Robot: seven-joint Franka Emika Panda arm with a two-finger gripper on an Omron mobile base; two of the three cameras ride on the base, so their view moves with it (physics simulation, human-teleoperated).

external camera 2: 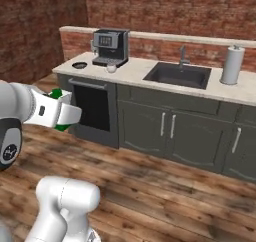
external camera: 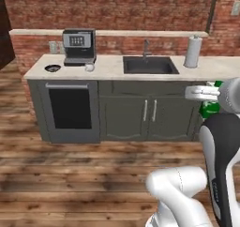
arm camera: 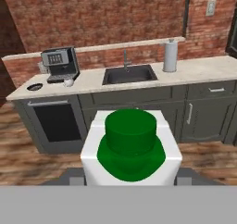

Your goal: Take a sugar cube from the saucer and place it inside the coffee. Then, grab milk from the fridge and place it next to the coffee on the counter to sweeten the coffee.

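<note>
**Milk in hand, counter across the floor**

The milk [arm camera: 132,146] sits right in front of the hand camera, a white carton with a green cap and green collar, held up in the air well short of the counter [external camera: 112,67]. In the side views the gripper [external camera: 208,97] is clenched on the milk, with green showing past its white body. The fingertips themselves are hidden behind the carton.

A carton like this is probably light and fairly stiff, though its walls could dent under a hard squeeze. Its smooth faces may slip, so a hold across two flat sides of the body, below the cap, looks safest. Kept upright, it should set down flat on its base.

The coffee [external camera: 89,67] stands on the counter's left end, just before the espresso machine [external camera: 78,46]. The saucer [external camera: 52,68] lies farther left, near the edge. The sink [external camera: 149,64] is mid-counter and a paper towel roll [external camera: 192,52] stands to its right.
</note>
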